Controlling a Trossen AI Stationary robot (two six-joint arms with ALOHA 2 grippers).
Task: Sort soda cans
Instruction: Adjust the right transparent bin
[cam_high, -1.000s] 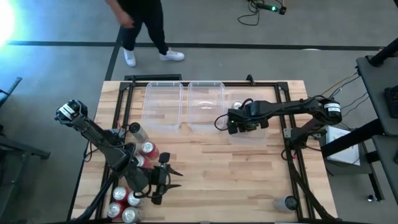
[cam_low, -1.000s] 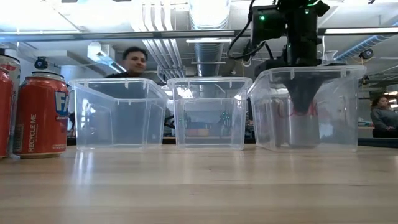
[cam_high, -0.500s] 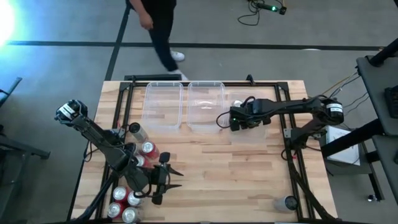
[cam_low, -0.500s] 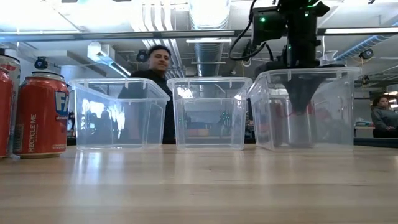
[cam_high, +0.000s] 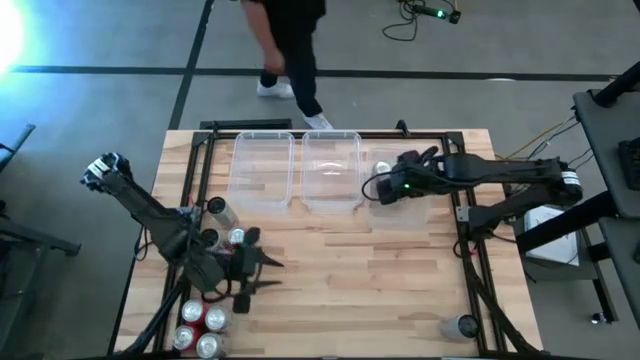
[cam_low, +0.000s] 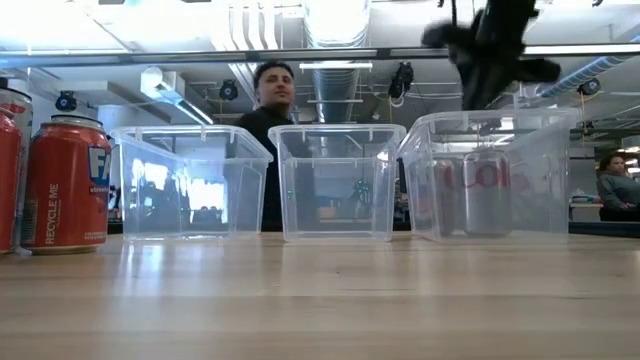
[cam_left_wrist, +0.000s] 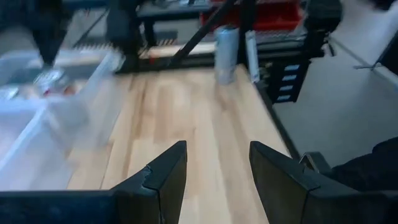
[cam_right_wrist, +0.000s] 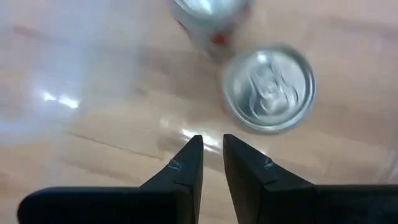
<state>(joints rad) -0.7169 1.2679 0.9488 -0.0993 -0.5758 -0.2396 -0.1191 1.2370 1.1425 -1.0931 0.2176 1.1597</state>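
Observation:
Several red and silver soda cans (cam_high: 205, 325) stand at the table's near left, with a red can (cam_high: 237, 238) and a dark can (cam_high: 218, 212) farther back; two of the red cans (cam_low: 65, 180) show close up in the low view. My left gripper (cam_high: 262, 272) (cam_left_wrist: 217, 168) hovers open beside this group, with nothing between its fingers. My right gripper (cam_high: 378, 188) (cam_right_wrist: 212, 155) is shut and empty above the right clear bin (cam_high: 415, 212). Two cans (cam_right_wrist: 268, 87) (cam_low: 487, 195) stand upright on that bin's floor.
Two more clear bins (cam_high: 263, 168) (cam_high: 331, 168) stand in a row at the far edge, left of the right bin. A lone silver can (cam_high: 462, 325) stands at the near right corner. A person (cam_low: 270, 110) walks behind the table's far edge.
My right gripper has risen out of the right bin, clear of its rim, and has left the cans standing on the bin's floor. My left gripper has lifted a little and drawn back toward the table's far left. The person has walked rightward behind the table.

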